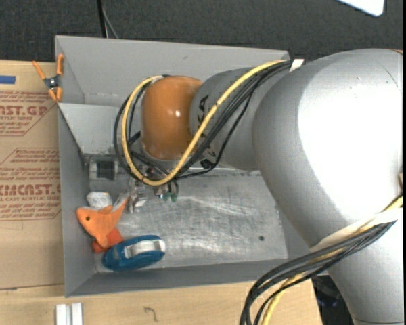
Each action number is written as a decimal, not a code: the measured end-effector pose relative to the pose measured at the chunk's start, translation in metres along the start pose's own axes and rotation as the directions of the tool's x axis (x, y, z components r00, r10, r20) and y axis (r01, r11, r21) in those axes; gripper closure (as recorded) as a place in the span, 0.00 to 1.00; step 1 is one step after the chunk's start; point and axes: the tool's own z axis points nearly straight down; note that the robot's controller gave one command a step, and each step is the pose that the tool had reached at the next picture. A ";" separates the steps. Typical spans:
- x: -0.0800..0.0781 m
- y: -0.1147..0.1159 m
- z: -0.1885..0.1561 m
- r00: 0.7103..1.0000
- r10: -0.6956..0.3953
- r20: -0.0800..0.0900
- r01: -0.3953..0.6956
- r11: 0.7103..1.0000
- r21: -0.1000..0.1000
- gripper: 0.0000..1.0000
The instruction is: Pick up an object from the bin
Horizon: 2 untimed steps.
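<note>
Spotter: End effector [145, 193] sits low in the left half of the grey bin [216, 215], tucked under the orange wrist cover [166, 117]. You cannot tell how far open it is, nor whether it has hold of anything.

Checker: Agreed, you get no clear look at it. Nearest to it, just down and toward the view's left, you have the orange toy [103, 225] lying on the bin floor. Its upper tip points up at the end effector, and whether they touch you cannot tell.

Spotter: Past the toy, against the near wall, you see a blue oval thing [132, 252] with a pale top, touching the toy. A small whitish lump [98, 199] lies just above the toy, and a dark block [105, 169] sits higher by the left wall.

Checker: Yellow and black cables [130, 131] loop round the wrist cover.
</note>
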 end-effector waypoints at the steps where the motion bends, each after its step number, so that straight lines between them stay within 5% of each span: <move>1: 0.000 0.000 0.000 1.000 0.000 0.000 0.000 1.000 0.000 1.00; 2: 0.000 0.000 0.000 1.000 0.000 0.000 0.000 1.000 0.000 1.00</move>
